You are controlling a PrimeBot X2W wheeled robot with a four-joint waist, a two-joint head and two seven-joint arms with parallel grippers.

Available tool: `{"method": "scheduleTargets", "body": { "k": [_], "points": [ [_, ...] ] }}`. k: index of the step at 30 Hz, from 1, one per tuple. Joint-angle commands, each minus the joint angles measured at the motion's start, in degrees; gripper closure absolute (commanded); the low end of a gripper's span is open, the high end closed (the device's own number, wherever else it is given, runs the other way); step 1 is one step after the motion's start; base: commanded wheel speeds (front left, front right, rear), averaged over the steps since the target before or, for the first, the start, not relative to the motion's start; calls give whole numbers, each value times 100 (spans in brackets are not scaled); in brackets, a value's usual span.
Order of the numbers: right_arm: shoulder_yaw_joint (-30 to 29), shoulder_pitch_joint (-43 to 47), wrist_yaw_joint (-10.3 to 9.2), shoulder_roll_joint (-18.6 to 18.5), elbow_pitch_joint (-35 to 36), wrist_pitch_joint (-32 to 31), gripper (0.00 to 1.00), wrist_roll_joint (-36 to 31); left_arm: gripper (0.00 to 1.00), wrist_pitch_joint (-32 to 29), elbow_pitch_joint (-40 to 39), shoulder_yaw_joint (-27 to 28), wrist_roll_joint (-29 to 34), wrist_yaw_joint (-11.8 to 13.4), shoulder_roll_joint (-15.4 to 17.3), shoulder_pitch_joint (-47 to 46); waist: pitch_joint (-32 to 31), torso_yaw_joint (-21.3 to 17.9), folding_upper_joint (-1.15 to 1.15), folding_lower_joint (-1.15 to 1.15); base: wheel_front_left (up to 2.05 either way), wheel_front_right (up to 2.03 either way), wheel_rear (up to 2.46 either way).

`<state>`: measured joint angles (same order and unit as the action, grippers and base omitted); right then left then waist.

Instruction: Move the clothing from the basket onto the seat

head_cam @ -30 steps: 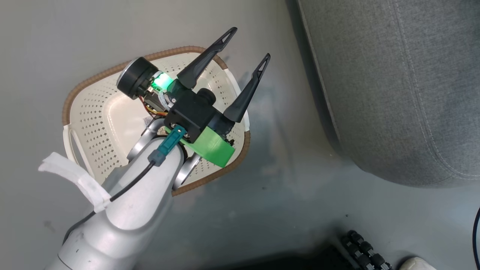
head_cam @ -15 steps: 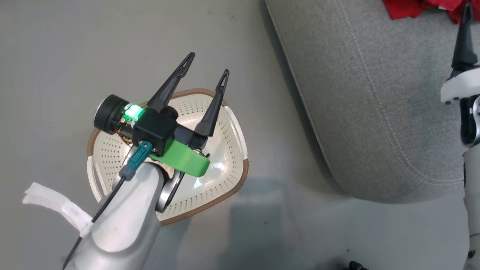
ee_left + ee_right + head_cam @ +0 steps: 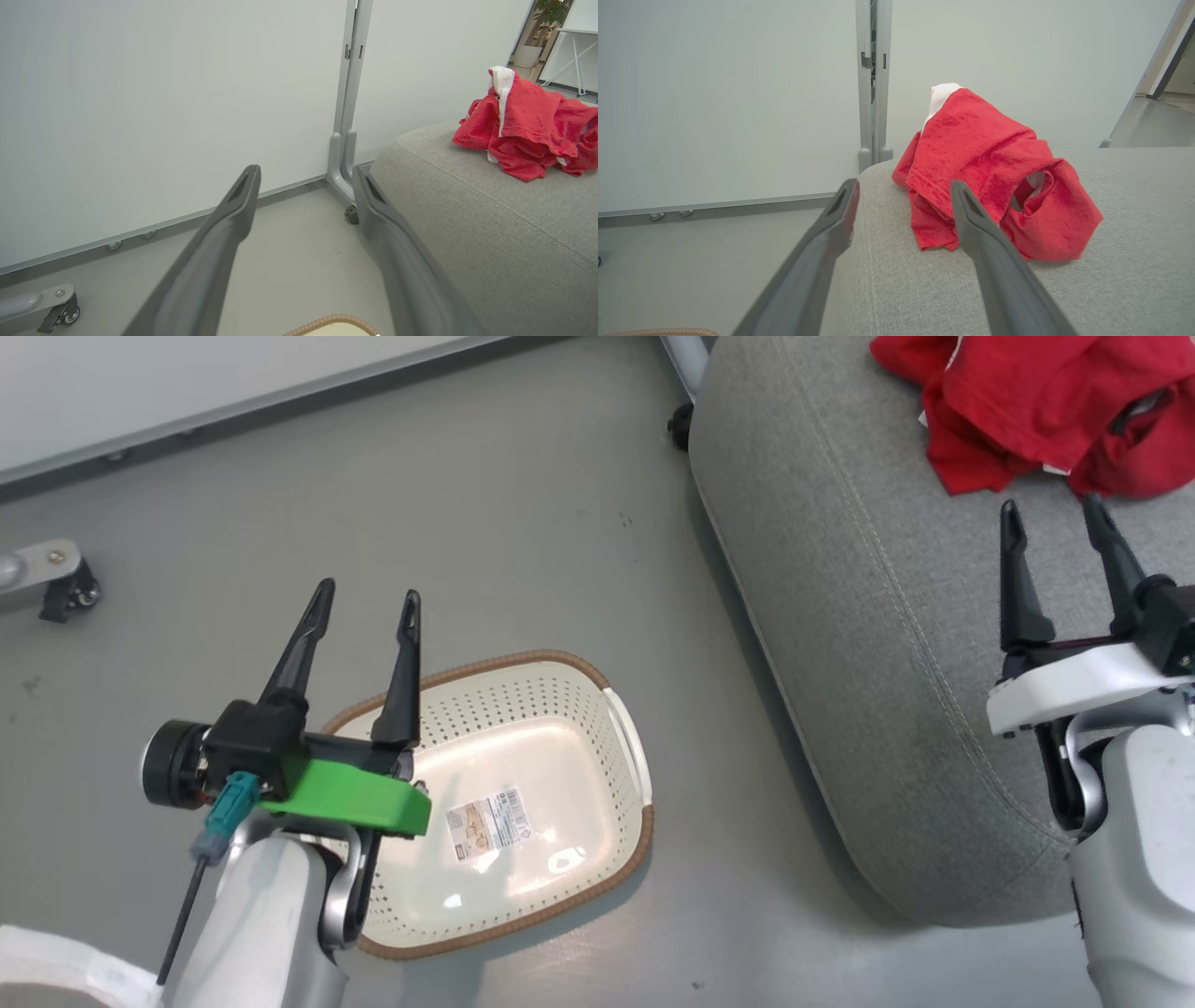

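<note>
The red clothing [image 3: 1036,406] lies crumpled in a heap on the grey seat [image 3: 868,644], at the top right of the head view; white trim shows on it. The heap of clothing [image 3: 990,186] also lies just past my right gripper [image 3: 903,186], which is open and holds nothing. That right gripper [image 3: 1050,513] hovers above the seat, short of the heap. The cream basket [image 3: 523,868] with its brown rim sits on the floor; only a paper label shows inside it. My left gripper [image 3: 366,595] is open, above the basket's left end.
A pale wall panel [image 3: 163,93] with a grey metal post [image 3: 348,116] stands behind the seat. A caster foot [image 3: 56,583] sits on the grey floor at far left. Open floor lies between basket and seat.
The head camera has swung, bringing the seat top, the clothing and my right gripper into the picture. My left gripper now points up the view over the basket's left end.
</note>
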<state>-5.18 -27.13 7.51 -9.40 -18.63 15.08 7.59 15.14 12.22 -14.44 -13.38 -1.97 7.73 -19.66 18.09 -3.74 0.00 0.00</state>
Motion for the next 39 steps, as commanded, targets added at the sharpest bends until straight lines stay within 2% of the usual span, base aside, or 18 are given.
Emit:
{"method": "scheduleTargets", "body": {
  "k": [1, 9, 17, 27, 39],
  "points": [
    [80, 168, -4, 47, 59, 13, 0, 31, 0, -1, -11, 123, 23, 14, -24, 182, -429, 384, 0, 0, 0, 0, 0],
    [528, 506, -4, 285, 283, 13, 0, 55, 0, 0, -35, 816, 135, 3, -168, 688, -815, 748, 0, 0, 0, 0, 0],
    [879, 790, -4, 526, 430, 13, 0, 107, 0, 0, -88, 1214, 291, -81, -287, 1080, -1195, 957, 0, 0, 0, 0, 0],
    [1002, 1407, -4, 635, 774, 13, 0, 165, 0, 0, -125, 1314, 474, -159, -411, 1503, -1568, 920, 0, 0, 0, 0, 0],
    [820, 2089, -4, 642, 1234, 13, 0, 261, 0, 0, -148, 1346, 538, -170, -458, 1718, -1774, 876, 0, 0, 0, 0, 0]
  ]
}}
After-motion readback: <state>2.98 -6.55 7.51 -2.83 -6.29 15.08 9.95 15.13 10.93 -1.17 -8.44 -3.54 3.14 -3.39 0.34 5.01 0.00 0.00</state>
